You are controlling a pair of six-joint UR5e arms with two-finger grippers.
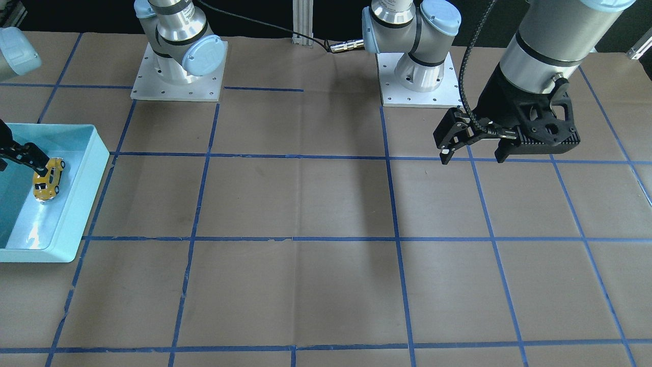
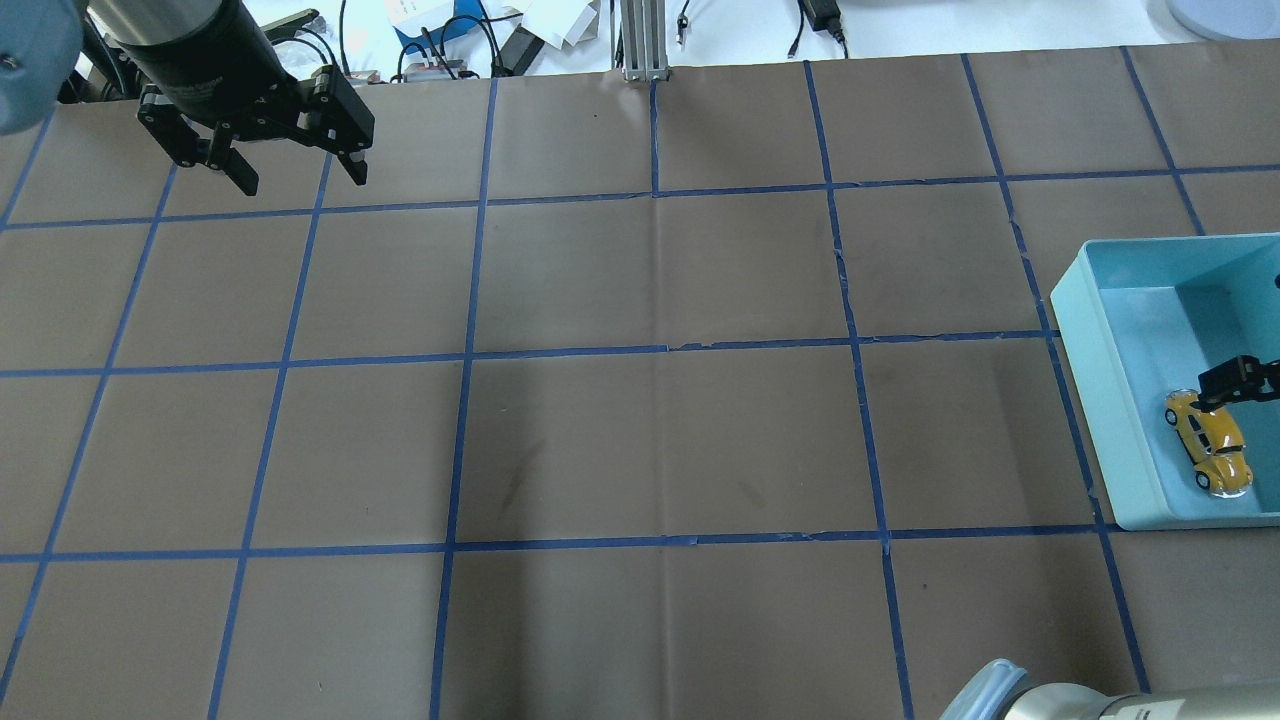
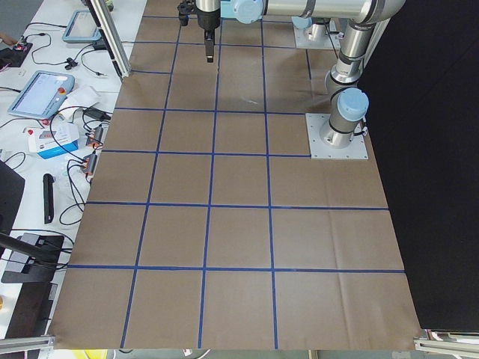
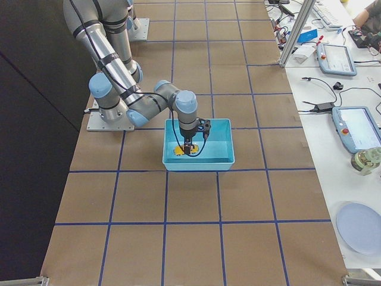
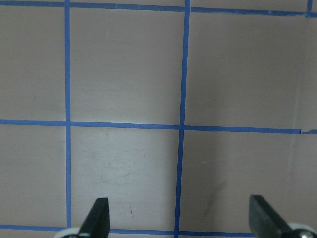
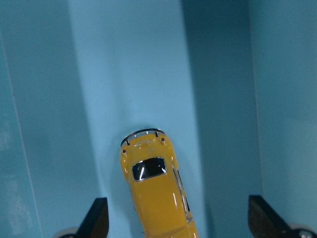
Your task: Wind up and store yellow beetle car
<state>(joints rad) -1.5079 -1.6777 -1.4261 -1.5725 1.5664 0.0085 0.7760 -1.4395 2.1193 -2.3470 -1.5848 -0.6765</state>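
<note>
Brown paper table top (image 2: 640, 440) carried blue tape grid. Count: one teal bin (image 2: 1095, 390), one yellow beetle car (image 6: 157, 196), two arms, two grippers. Car stood upright on wheels on bin floor. Low inside bin, right gripper (image 6: 179, 220) hung over one end of car, fingers spread wide, car between them, neither finger touching it in wrist view. Well apart from bin, toward table's other end, left gripper (image 1: 473, 158) hovered with fingers also spread, bare paper below.
</note>
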